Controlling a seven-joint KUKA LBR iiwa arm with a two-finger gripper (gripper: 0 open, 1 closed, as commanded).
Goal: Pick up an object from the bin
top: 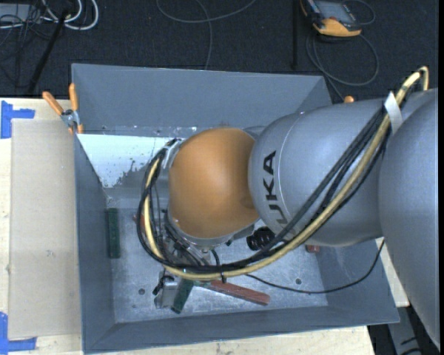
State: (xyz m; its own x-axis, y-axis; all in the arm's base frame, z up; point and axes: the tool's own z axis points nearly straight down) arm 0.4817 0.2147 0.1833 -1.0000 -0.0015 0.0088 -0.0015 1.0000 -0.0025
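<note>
Gripper (165,290) low in the bin (207,102), perhaps against a dark green block (181,296) beside a reddish stick (240,292); jaw spread untellable.

Bin (89,220) sits ctr of view. Arm (340,176) comes in from view R, over the bin's R half, above most of the floor there. Wrist cover (211,183) hangs over bin ctr, w/ cables (152,228) looped round its L and front sides. Gripper (169,288) is below the cover, low near the floor, front-L of ctr. Small block (182,296) lies just R of gripper; touching or not, can't tell. Long stick (244,293) lies on the floor R of the block, running roughly along the front wall, L end by the block. Short bar (113,233) lies on the floor near the L wall, lengthwise front-to-back, well apart from gripper.
</note>
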